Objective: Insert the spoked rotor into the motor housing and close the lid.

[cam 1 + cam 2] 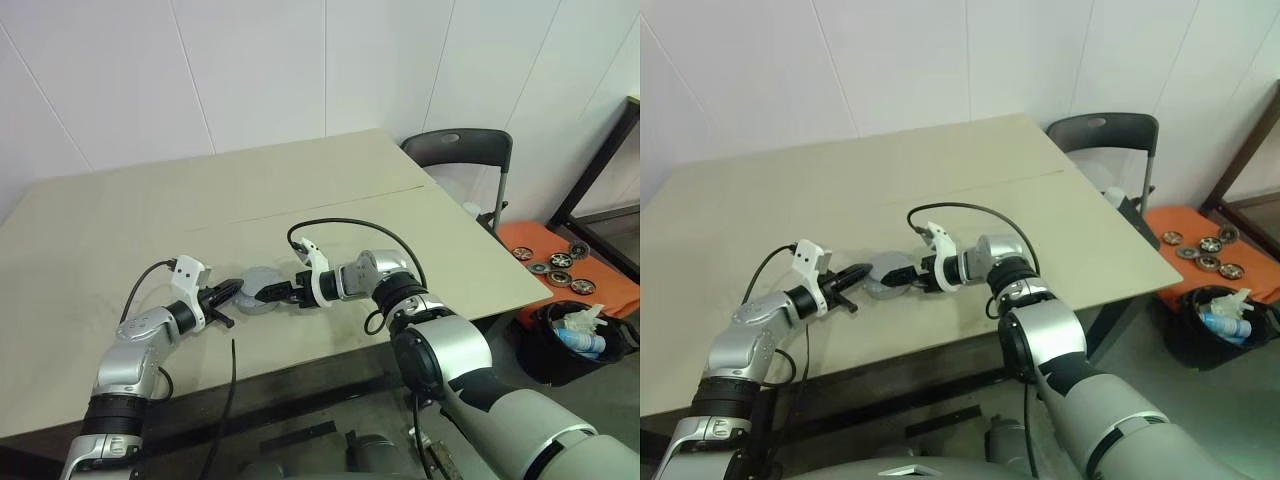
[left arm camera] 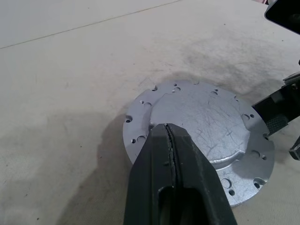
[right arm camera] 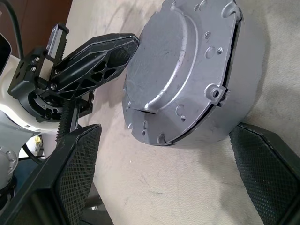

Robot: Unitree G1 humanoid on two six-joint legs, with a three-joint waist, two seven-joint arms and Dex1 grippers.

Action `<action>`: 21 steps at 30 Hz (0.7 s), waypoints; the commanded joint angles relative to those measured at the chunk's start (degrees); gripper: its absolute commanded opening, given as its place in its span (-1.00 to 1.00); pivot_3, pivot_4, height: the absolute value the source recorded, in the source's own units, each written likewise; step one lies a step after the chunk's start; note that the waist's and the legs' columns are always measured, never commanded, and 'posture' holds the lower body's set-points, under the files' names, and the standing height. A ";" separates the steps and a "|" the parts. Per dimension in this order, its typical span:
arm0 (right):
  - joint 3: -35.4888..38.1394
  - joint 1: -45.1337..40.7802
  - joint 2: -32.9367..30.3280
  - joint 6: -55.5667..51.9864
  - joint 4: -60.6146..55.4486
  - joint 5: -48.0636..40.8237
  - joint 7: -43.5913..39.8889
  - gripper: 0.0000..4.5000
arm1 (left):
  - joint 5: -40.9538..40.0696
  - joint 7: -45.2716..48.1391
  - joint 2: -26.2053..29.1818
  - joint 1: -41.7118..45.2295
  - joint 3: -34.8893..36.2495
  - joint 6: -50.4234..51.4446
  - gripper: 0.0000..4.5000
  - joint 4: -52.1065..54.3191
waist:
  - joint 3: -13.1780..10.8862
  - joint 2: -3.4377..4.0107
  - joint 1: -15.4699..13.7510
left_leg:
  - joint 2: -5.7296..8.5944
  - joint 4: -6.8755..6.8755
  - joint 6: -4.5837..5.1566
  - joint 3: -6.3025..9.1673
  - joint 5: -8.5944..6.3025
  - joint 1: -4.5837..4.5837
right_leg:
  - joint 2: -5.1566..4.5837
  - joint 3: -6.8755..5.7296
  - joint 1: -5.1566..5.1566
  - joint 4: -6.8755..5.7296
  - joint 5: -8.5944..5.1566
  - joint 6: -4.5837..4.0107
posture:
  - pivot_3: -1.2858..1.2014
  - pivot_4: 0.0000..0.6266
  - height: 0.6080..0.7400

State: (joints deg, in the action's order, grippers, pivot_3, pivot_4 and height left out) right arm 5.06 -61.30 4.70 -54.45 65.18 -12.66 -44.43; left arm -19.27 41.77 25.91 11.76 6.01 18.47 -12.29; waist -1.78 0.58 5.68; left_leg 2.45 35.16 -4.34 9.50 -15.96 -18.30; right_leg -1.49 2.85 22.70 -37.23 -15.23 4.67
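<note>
The motor housing (image 1: 258, 303) lies on the table with its lid (image 2: 201, 117) down flat on top, plain grey outer face up. The spoked rotor is hidden. My left gripper (image 1: 233, 291) is shut with nothing in it, and its tips hover over the lid's near edge (image 2: 140, 140). From the other side, my right gripper (image 3: 168, 136) stands open. Its two ribbed fingers (image 3: 77, 164) straddle the housing without closing on it. The left gripper (image 3: 105, 54) also shows in the right wrist view, just past the lid.
The beige table's (image 1: 150, 230) front edge runs just below both arms. To the right stand a dark chair (image 1: 462, 148), an orange tray (image 1: 600, 290) with several small dark-rimmed wheels, and a black bin (image 1: 560, 362).
</note>
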 commanded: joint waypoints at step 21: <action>0.57 -1.14 1.04 2.64 1.61 0.17 2.14 0.99 | 0.55 0.66 2.10 -2.09 0.78 1.65 -1.00 -0.14 | -0.04 0.03 -0.02 | -0.01 -0.01 0.00 0.03 0.00 -0.05 | -0.01 -0.03 0.04 0.02 -0.01 -0.03 | 0.03 -1.00 1.00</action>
State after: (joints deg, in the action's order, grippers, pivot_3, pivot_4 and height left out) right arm 5.64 -61.64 5.24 -52.57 66.17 -12.64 -43.26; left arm -19.34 42.21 27.27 10.13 7.44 19.37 -12.70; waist -1.82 0.62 5.66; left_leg 2.44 35.14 -4.35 9.53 -15.96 -18.34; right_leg -1.51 2.82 22.75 -37.21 -15.24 4.64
